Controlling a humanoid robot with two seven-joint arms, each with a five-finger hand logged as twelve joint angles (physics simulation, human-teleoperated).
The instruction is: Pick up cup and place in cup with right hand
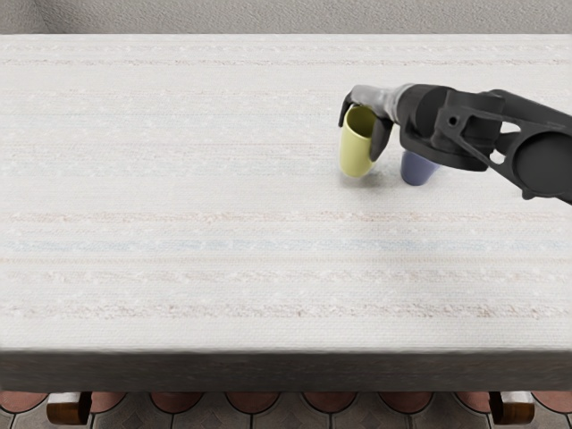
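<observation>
My right hand (365, 122) reaches in from the right edge, with its fingers curled around the upper part of a yellow cup (357, 157). The cup is nearly upright, its dark opening facing up between the fingers; a soft shadow lies below it, and I cannot tell whether its base touches the table. Just right of it stands a blue-purple cup (416, 170), mostly covered by the right hand and wrist, so only its lower part shows.
A pale striped cloth covers the table (197, 197), whose dark front edge runs across the lower part of the view. Behind the table is a grey wall. The left arm does not show.
</observation>
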